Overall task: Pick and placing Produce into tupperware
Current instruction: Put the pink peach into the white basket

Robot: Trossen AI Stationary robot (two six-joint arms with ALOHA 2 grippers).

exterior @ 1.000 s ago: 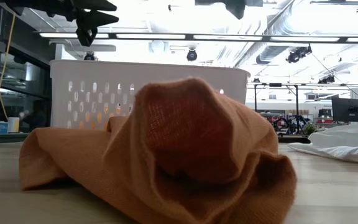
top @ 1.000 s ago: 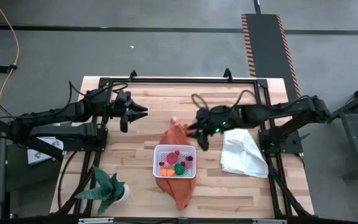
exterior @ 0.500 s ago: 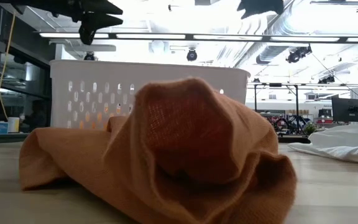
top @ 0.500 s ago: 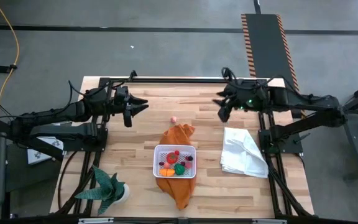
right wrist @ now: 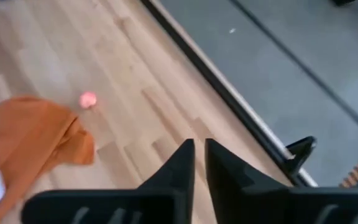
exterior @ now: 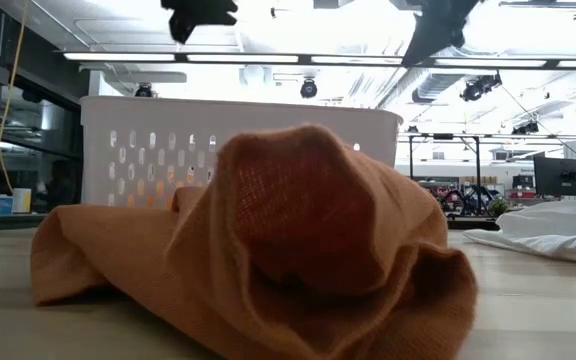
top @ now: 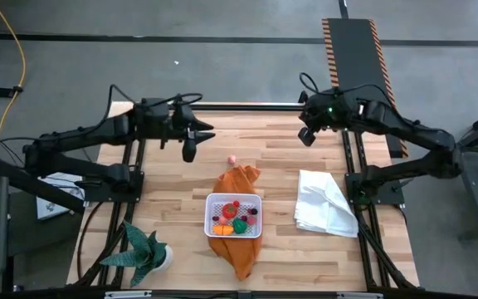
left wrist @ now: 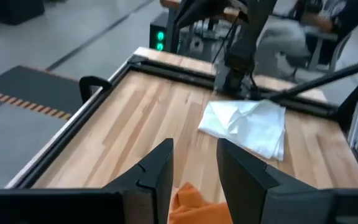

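Bare planks surround the pink produce (top: 231, 159); left gripper (top: 191, 149) fingers parted, right gripper (top: 304, 136) fingers nearly clenched.

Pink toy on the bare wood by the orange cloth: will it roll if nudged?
Probably. The pink toy looks small and round, lying loose on flat wood, just off the orange cloth. Likely light, so a finger brushing it could knock it away.
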